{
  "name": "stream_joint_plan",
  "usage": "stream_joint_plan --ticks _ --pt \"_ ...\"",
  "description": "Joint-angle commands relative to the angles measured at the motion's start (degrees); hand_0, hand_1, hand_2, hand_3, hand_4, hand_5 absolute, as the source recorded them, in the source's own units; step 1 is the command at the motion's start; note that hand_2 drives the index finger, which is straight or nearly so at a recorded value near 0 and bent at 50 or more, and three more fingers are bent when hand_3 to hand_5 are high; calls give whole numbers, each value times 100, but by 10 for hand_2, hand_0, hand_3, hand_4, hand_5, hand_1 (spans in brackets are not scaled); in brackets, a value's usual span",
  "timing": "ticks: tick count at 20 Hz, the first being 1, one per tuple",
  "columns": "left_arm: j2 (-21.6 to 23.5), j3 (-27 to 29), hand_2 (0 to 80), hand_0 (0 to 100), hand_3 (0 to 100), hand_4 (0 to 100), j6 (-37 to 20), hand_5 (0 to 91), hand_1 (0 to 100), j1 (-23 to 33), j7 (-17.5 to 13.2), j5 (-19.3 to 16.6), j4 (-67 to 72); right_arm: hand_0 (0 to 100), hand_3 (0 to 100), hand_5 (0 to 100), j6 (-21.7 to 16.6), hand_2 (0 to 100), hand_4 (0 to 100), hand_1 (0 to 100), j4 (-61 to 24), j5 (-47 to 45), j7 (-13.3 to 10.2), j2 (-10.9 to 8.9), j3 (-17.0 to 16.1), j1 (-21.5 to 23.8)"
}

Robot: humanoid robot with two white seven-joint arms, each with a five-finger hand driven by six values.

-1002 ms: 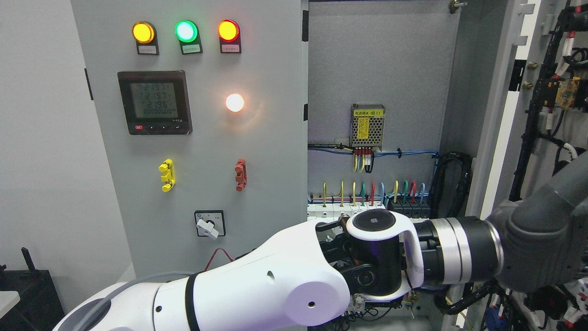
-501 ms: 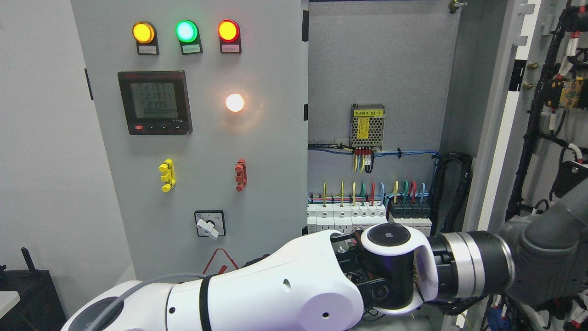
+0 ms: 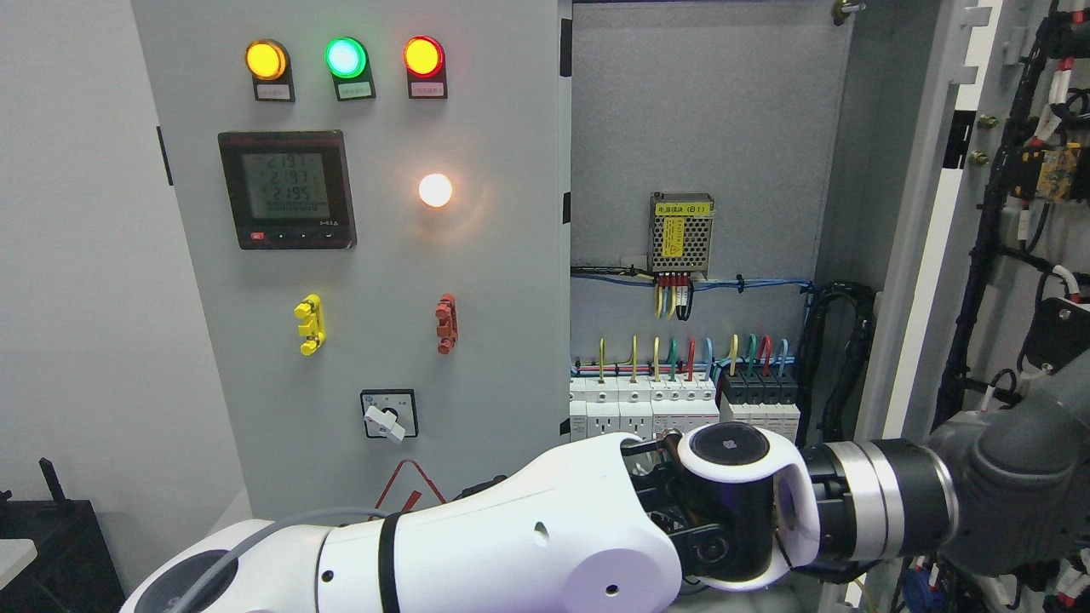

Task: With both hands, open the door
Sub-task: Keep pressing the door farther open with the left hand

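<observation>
The cabinet's right door (image 3: 928,213) stands swung open, its inner face with black cable bundles (image 3: 992,213) showing at the right edge. My left arm (image 3: 511,553) comes in from the lower left and reaches across the bottom of the open compartment. Its dark grey left hand (image 3: 1018,477) is low against the open door's inner side, and the frame edge cuts it off. The left door panel (image 3: 477,281) remains closed.
The closed panel carries three lit lamps (image 3: 343,58), a meter (image 3: 286,189), a white lamp (image 3: 435,190) and a rotary switch (image 3: 388,415). Inside the compartment are a power supply (image 3: 680,232), coloured wires and a row of breakers (image 3: 681,404). A black object (image 3: 51,545) stands at the lower left.
My left arm has slid to the right and slightly down, carrying the hand further toward the open door's inner side. The cabinet lamps and panel look the same.
</observation>
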Motion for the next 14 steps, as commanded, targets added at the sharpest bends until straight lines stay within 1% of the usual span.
stream_joint_plan --ticks 1,3,6,10,12,14 --pt "291 297 0 0 0 33 147 0 0 -5 -46 23 -46 0 0 0 -2 0 0 0 0 5 -4 5 7 0" --pt "590 333 0 0 0 33 147 0 0 -5 -64 23 -186 0 0 0 -2 0 0 0 0 -4 -4 -4 -1 0" --pt "1249 342 0 0 0 32 147 0 0 83 -99 32 -590 0 0 0 -2 0 0 0 0 -3 -4 -4 7 0" --pt "2242 342 0 0 0 32 182 0 0 513 -90 -3 -1152 0 0 0 -2 0 0 0 0 -4 -4 -4 -1 0" --pt "2926 342 0 0 0 32 261 0 0 794 -99 -21 -1591 0 0 0 -2 0 0 0 0 5 -4 -4 7 0" --pt "3516 342 0 0 0 32 261 0 0 1119 -99 -56 -2022 0 0 0 -2 0 0 0 0 -3 -4 -4 -1 0"
